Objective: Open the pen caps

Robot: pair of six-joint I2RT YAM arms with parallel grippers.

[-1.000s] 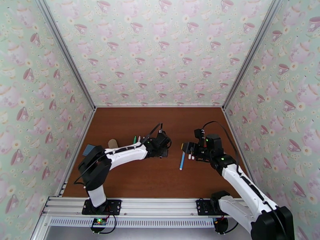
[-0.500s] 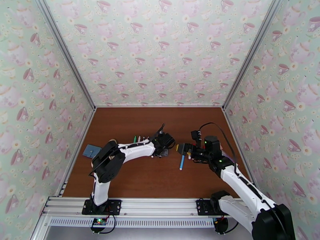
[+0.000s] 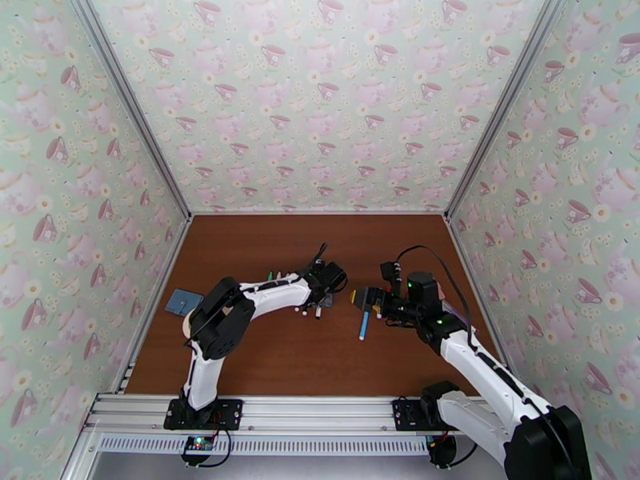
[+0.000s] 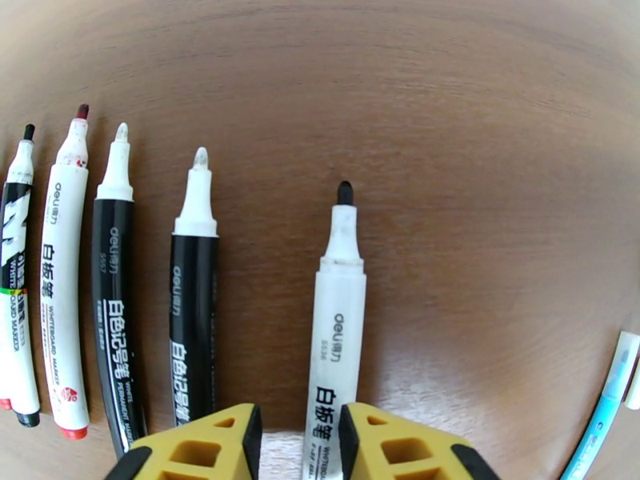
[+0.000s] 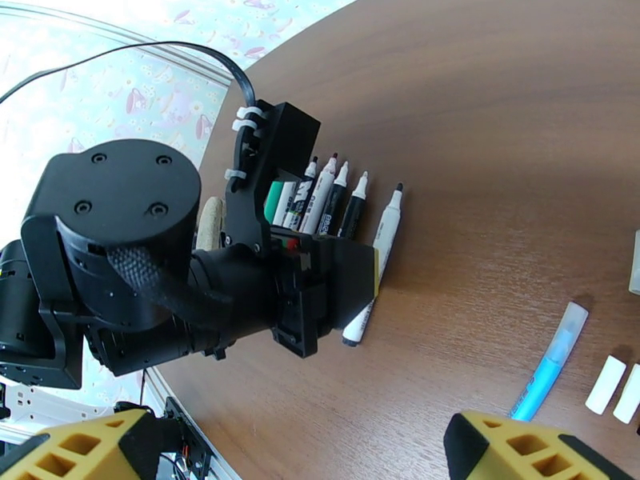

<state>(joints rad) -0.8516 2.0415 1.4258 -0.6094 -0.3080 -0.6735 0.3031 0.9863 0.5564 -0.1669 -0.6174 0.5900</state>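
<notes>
Several uncapped pens lie side by side, tips pointing away, in the left wrist view: two black ones, a white one with a red tip and a white one with a black tip. My left gripper is open, and the back end of that black-tipped white pen lies loose in the gap beside the right finger. A light blue pen lies apart on the table, with two white pen caps beside it. My right gripper hangs open above the table, facing the left gripper, with nothing between its fingers.
A beige rounded lump shows behind the left wrist. A blue square pad lies at the table's left edge. The far half of the brown table is bare, closed in by patterned walls.
The left arm has folded its elbow inward and its gripper has dropped toward the table. The black-tipped white pen now lies on the table under it. The right gripper has edged left.
</notes>
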